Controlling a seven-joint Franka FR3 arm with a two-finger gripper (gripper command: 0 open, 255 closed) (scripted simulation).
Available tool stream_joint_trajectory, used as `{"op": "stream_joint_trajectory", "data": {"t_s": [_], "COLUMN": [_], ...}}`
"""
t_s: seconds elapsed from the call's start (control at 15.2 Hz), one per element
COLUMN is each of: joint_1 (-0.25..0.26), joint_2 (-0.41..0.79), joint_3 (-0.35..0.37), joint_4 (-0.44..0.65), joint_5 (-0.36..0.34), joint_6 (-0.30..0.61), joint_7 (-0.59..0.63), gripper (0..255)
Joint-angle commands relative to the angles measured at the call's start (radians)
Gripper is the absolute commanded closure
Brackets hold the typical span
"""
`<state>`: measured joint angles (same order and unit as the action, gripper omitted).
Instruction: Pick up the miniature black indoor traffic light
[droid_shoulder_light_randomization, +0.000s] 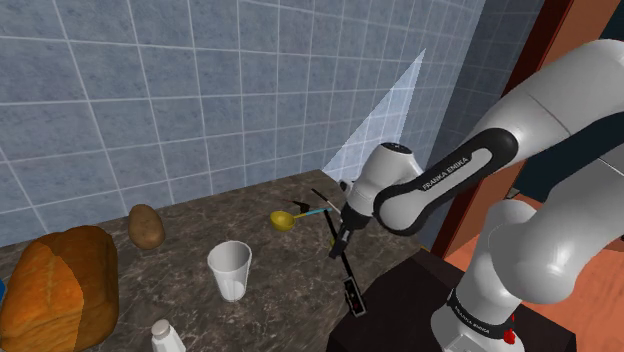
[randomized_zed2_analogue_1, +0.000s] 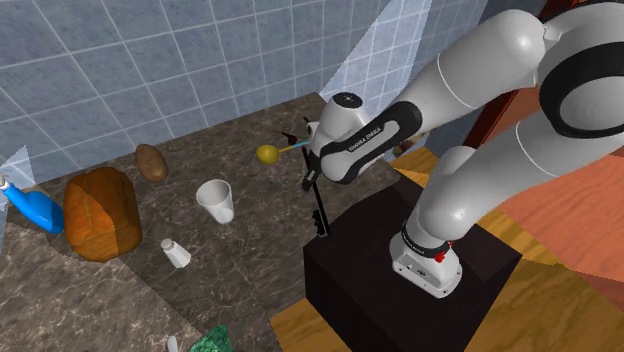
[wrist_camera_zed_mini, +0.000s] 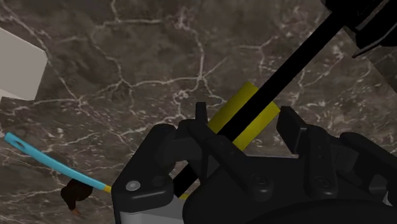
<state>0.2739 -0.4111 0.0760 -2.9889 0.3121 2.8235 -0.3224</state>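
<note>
— Where does everything sit on the counter (droid_shoulder_light_randomization: 285, 275)?

— In the shoulder view, the loaf (droid_shoulder_light_randomization: 60, 285) is at the far left, with the potato (droid_shoulder_light_randomization: 146, 227) behind it, toward the wall (droid_shoulder_light_randomization: 150, 100). The cup (droid_shoulder_light_randomization: 230, 270) stands mid-counter, and a small bottle (droid_shoulder_light_randomization: 162, 335) is in front of it, leftward.

— And rightward?

— The spoon (droid_shoulder_light_randomization: 283, 219) lies behind the cup. The traffic light (droid_shoulder_light_randomization: 351, 294) is between cup and stand (droid_shoulder_light_randomization: 400, 300), perhaps leaning.
</note>
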Motion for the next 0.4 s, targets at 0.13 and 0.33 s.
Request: {"op": "stream_joint_trajectory", "data": {"t_s": [0.13,0.33], "joint_1": [-0.029,-0.036], "joint_2": [-0.074,-0.094], "joint_3": [0.016,0.019], "joint_4": [0.025,0.030], "joint_5": [-0.028,-0.033], "joint_6": [-0.081,-0.106], "joint_7": [0.025,0.030], "gripper": [255,255]}}
